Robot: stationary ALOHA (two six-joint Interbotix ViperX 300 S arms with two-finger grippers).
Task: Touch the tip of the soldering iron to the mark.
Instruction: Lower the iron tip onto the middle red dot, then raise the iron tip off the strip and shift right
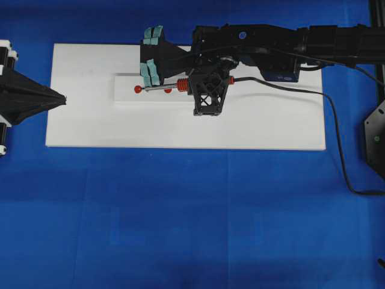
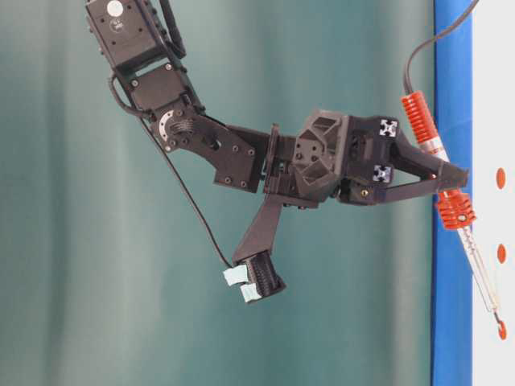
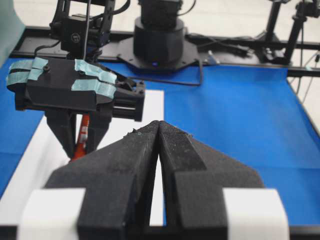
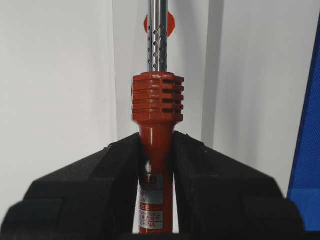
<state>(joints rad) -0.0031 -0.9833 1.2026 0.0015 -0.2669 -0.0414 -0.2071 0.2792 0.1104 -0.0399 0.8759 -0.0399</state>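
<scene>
My right gripper (image 1: pixel 207 85) (image 2: pixel 451 182) (image 4: pixel 156 142) is shut on the soldering iron's (image 1: pixel 162 88) (image 2: pixel 418 112) (image 4: pixel 156 100) red-orange handle. The silver shaft slants down over the white block (image 1: pixel 126 96). It passes over the middle red dot. The dark tip sits further on, at the edge of the end dot (image 1: pixel 138 89) (image 2: pixel 502 330). The third dot (image 2: pixel 500 178) lies under the gripper. My left gripper (image 1: pixel 60 99) (image 3: pixel 159 125) is shut and empty at the board's left edge, pointing toward the block.
The block rests on a white board (image 1: pixel 180 129) on blue cloth. The iron's black cord (image 1: pixel 337 138) trails off to the right. A teal-taped black mount (image 1: pixel 152 57) (image 3: pixel 75 82) on the right arm hangs over the block's far side.
</scene>
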